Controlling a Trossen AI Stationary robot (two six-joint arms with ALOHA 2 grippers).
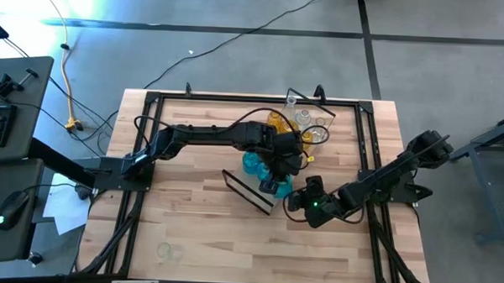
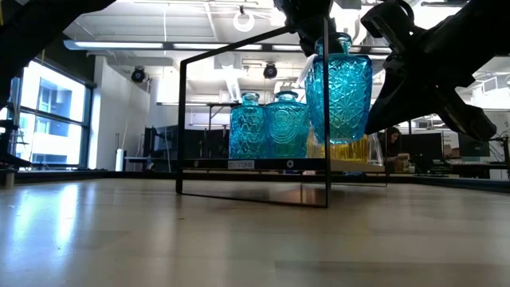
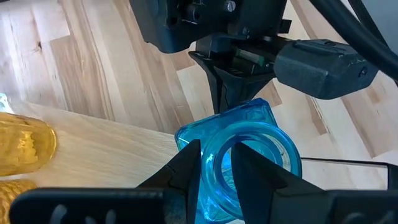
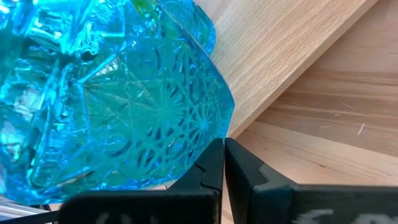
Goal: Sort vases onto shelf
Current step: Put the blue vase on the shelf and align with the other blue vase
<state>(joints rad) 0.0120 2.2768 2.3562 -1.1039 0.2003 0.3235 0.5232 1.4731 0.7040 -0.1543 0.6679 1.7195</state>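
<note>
One teal vase [image 2: 339, 88] held off the board at the shelf's [image 3: 112, 152] near end, beside two teal vases [image 2: 271, 126] already standing there; amber vases [image 1: 279, 122] and clear ones [image 1: 307, 120] grouped toward the far end. Left gripper [image 3: 216, 169] clamped on the vase mouth, one finger inside the rim, one outside. Right gripper [image 4: 224, 165] with jaws together, tips set against the lower body from the right, apparently steadying.

Handling, judged: cut glass, rigid, brittle, fairly weighty for its size; smooth at the rim, hence liable to slip or swing under a one-wall pinch. Patterned body offers better purchase. Best hold at the neck or rim as now, with slow lowering and no contact against neighbouring glass.

Gap between vase base and board, masked by the arms from above but visible from the low camera. Exact count of amber and clear vases uncertain. Landing spot on the board hidden by the vase itself.
</note>
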